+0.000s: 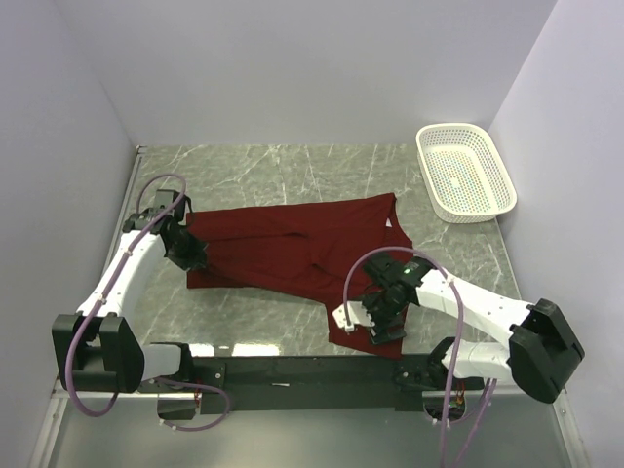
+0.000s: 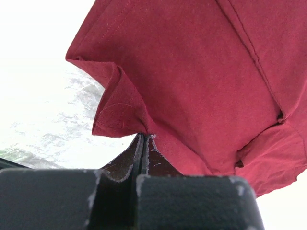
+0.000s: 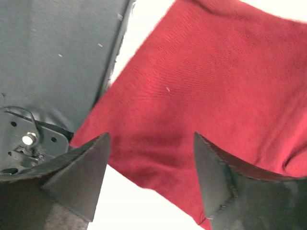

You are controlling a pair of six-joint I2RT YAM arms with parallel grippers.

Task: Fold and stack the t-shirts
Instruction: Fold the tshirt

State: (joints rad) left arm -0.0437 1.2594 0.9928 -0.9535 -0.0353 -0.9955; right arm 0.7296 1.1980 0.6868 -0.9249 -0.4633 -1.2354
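Top external view: one maroon t-shirt [image 1: 292,253] lies across the mid table [image 1: 292,166], stretched L to R. Body is mostly spread but creased, w/ a flap doubled over near the centre and the near-R corner trailing toward the table's front edge. No tidy rectangle yet and no stack anywhere. White basket [image 1: 466,175] sits far back R, well apart from the cloth.

Left gripper [image 1: 192,255] is at the shirt's L edge. Left wrist cam shows the pincer [image 2: 144,139] closed tight on a bunched fold of hem, cloth fanning away from the tips.

Right gripper [image 1: 375,317] is over the near-R corner. Right wrist cam shows the pincer [image 3: 151,143] wide, red cloth between and below the tips, nothing held. Can't tell if the tips touch the fabric.

Judgement: early stage, approx. at straightening or first fold. Still left: R side needs a grip, then the folds proper, then setting the shirt down as a stack.
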